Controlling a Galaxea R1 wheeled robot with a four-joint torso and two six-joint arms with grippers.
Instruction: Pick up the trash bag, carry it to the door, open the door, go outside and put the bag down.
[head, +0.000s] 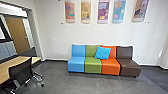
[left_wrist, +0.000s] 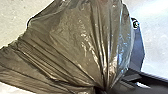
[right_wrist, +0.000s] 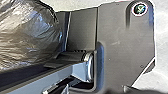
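Observation:
Thin, shiny, grey-brown plastic makes up the trash bag (left_wrist: 72, 42) in the left wrist view. Its folds run together tightly at my left gripper (left_wrist: 103, 89), which is shut on the gathered plastic. In the right wrist view the bulging side of the trash bag (right_wrist: 27, 32) lies beside the robot's own dark plate and jointed bar. How my right gripper stands cannot be made out.
Ahead, a row of blue, green, orange and brown seats (head: 93, 66) with a blue cushion (head: 102, 52) stands against a white wall. At the left are a wooden table (head: 15, 67), a black chair (head: 21, 71) and, behind them, a wooden door (head: 17, 35).

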